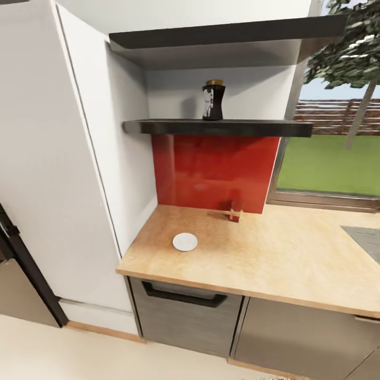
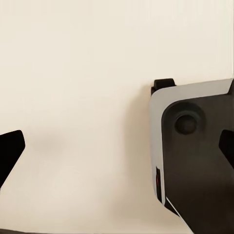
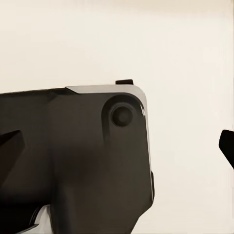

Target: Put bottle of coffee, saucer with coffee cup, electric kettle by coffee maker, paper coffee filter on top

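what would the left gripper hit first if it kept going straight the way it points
Probably the pale floor: the left gripper points down at it, its fingers wide apart. The robot's base sits off to one side; depth is unclear.

the left wrist view looks down on a plain cream floor (image 2: 78, 97). two dark fingertips (image 2: 9, 151) of the left claw (image 2: 117, 151) poke in from opposite edges, set wide apart with nothing between them. beside one of them sits part of the robot's base (image 2: 195, 165), a rounded body with a white rim, a dark top and a round knob (image 2: 185, 123).
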